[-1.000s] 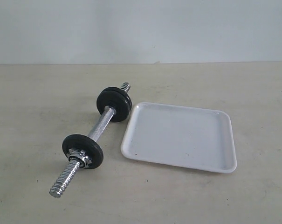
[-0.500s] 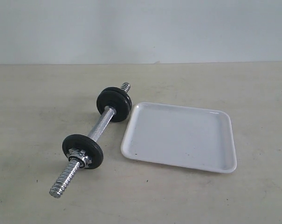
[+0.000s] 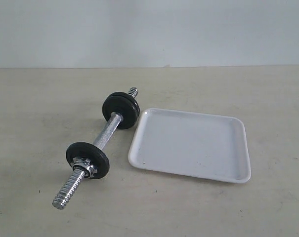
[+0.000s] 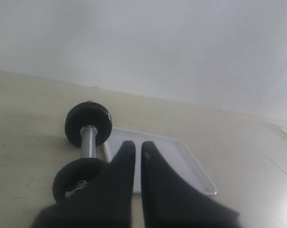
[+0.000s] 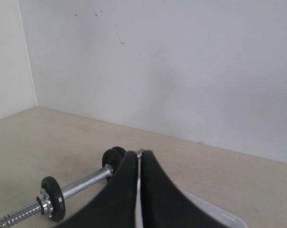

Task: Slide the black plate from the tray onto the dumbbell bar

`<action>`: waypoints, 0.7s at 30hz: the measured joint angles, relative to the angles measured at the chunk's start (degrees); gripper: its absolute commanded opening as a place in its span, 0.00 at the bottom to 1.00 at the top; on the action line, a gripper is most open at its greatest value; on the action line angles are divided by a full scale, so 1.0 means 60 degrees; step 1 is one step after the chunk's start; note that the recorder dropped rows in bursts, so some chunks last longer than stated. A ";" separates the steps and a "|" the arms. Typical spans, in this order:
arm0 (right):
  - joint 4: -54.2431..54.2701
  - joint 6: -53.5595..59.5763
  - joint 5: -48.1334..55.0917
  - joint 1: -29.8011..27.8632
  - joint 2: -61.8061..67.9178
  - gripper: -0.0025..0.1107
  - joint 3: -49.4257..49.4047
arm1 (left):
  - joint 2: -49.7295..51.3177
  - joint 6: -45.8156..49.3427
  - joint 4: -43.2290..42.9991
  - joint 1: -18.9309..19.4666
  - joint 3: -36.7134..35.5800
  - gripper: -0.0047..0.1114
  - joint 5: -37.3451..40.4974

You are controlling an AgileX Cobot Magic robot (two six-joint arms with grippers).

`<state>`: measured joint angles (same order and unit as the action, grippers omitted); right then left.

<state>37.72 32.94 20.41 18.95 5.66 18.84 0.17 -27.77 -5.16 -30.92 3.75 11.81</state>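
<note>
The dumbbell bar (image 3: 106,134) lies on the table, left of the white tray (image 3: 189,145), its near threaded end pointing toward the front. One black plate (image 3: 87,159) stands on the bar behind a silver nut collar (image 3: 84,167). Two more black plates (image 3: 120,109) sit together near the far end. No plate lies in the tray. Neither gripper shows in the exterior view. My left gripper (image 4: 137,145) is shut and holds nothing, hanging back from the bar (image 4: 88,142) and tray (image 4: 190,161). My right gripper (image 5: 139,154) is also shut and holds nothing, with the bar (image 5: 84,183) beyond it.
The beige table (image 3: 45,98) runs back to a plain white wall (image 3: 149,29). In the right wrist view a second wall (image 5: 5,57) meets it at a corner.
</note>
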 measured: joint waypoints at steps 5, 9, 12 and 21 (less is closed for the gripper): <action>0.0040 0.0000 -0.0691 0.0000 0.0000 0.02 -0.0863 | 0.0000 -0.0015 0.0000 0.0387 -0.0152 0.08 -0.0158; 0.0040 0.0000 -0.0868 0.0000 0.0000 0.02 -0.1176 | 0.0000 -0.0023 0.0150 0.0777 -0.0152 0.08 -0.0209; 0.0055 0.0000 -0.0868 0.0000 0.0000 0.02 -0.1197 | 0.0000 -0.0023 0.0200 0.1094 -0.0152 0.08 -0.0224; 0.0078 0.0000 -0.0850 0.0000 0.0000 0.02 -0.1212 | 0.0000 -0.0075 0.0549 0.2054 -0.0152 0.08 -0.0234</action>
<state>38.19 32.94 15.31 18.95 5.66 11.57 0.17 -28.22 -1.86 -18.60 2.85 10.41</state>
